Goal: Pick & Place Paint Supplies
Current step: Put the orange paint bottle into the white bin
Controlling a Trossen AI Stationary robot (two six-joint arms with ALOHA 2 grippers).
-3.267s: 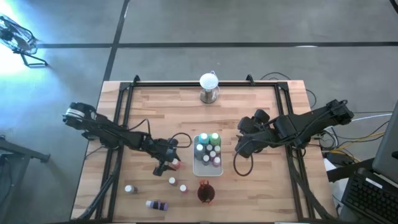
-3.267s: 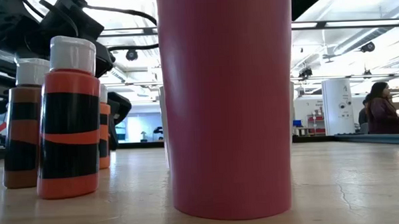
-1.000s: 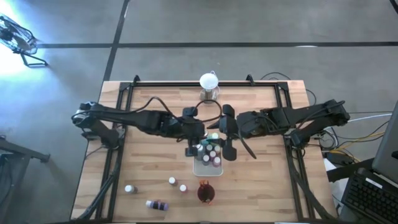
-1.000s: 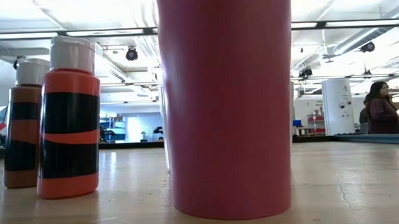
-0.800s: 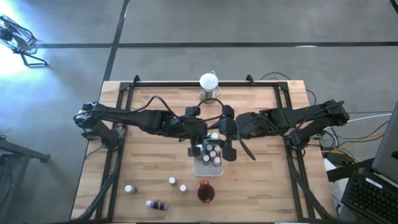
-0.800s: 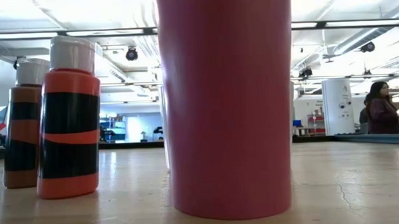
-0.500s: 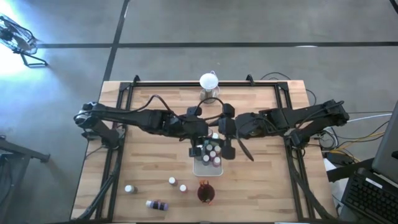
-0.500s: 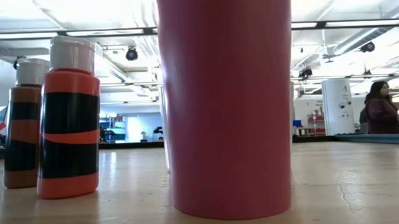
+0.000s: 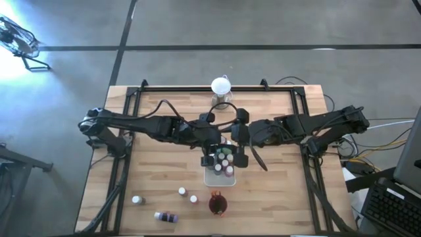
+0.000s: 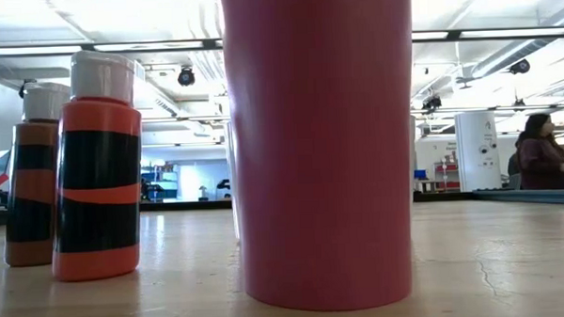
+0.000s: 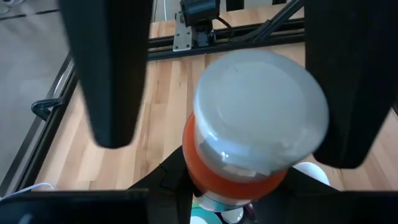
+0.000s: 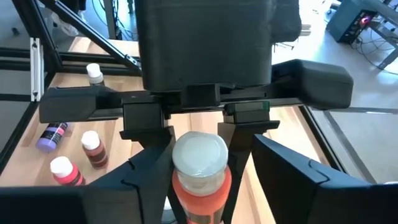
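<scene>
Both grippers meet over the far end of the tray (image 9: pixel 212 176), mid-table. The left gripper (image 9: pixel 209 158) is clamped on an orange bottle (image 12: pixel 200 176) (white cap up, body upright between the fingers), held well above the bottles (image 9: pixel 223 163) already standing in the tray. The right gripper (image 9: pixel 242 157) faces it from the right with its fingers spread on either side of that bottle; whether they touch it I cannot tell.

Near the front edge, left of the cup (image 9: pixel 217 204), two bottles (image 9: pixel 187 195) stand close together (orange ones, per the low view), another bottle (image 9: pixel 137 199) stands farther left, and a purple bottle (image 9: pixel 166 216) lies on its side. Globe (image 9: pixel 221 87) at the far edge.
</scene>
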